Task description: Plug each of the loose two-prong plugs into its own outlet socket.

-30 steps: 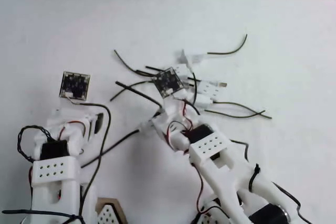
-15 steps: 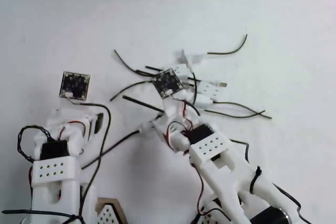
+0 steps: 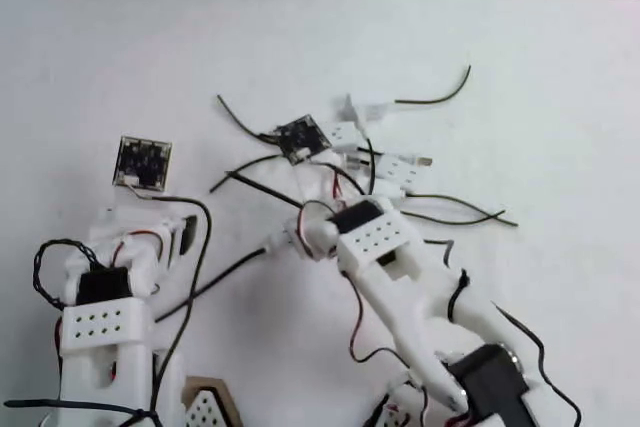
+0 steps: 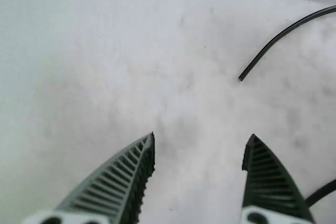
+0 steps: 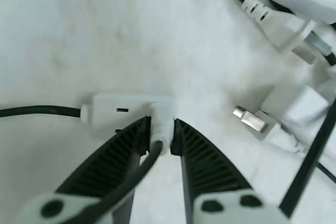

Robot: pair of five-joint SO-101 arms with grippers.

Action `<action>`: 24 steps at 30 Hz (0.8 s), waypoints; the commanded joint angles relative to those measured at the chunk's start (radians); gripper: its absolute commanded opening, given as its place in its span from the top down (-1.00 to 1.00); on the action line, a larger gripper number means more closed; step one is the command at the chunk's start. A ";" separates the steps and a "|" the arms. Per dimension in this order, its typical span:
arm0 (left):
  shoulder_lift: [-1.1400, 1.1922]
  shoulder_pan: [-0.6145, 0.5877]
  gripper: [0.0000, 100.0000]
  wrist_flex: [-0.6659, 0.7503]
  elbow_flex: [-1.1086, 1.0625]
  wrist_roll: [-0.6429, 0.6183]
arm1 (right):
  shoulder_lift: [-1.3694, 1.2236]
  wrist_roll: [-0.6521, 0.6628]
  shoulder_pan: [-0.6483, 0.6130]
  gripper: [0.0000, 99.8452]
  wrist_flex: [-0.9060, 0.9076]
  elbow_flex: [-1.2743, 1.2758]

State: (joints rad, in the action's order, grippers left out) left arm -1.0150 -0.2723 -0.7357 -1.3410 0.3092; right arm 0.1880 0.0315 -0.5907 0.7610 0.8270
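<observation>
My right gripper [image 5: 160, 129] is shut on a small white plug [image 5: 160, 119] that butts against the end of a white outlet socket [image 5: 118, 111] with a black cable. In the high view that socket [image 3: 276, 243] lies mid-table, right at my right gripper [image 3: 303, 237]. More white two-prong plugs [image 5: 291, 27] lie loose nearby, clustered in the high view around more white outlet sockets. My left gripper [image 4: 202, 148] hangs open over bare white table, nothing between its fingers; in the high view this left gripper [image 3: 172, 232] is at the lower left.
Two black square camera boards sit on my wrists, one [image 3: 142, 162] on each arm. Loose black wires [image 3: 440, 97] trail across the middle. A wire end [image 4: 241, 77] lies ahead of the left gripper.
The right arm has swung left and forward. The black square camera board on its wrist has moved up and left with it. The left arm has not moved.
</observation>
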 commanded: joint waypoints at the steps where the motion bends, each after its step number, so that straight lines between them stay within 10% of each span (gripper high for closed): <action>1: -0.025 -0.012 0.46 0.021 0.003 -0.003 | -0.042 -0.005 -0.012 0.97 0.048 -0.035; 14: -0.025 -0.012 0.46 0.021 0.003 -0.003 | -0.151 -0.005 -0.033 0.97 0.108 -0.118; 24: -0.027 -0.038 0.45 0.026 0.003 -0.006 | 0.194 -0.005 0.185 0.97 0.104 -0.212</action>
State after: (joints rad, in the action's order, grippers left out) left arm -1.0150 -0.2754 -0.7357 -1.3410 0.3092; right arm 0.2555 0.0345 -0.4803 0.8577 0.6935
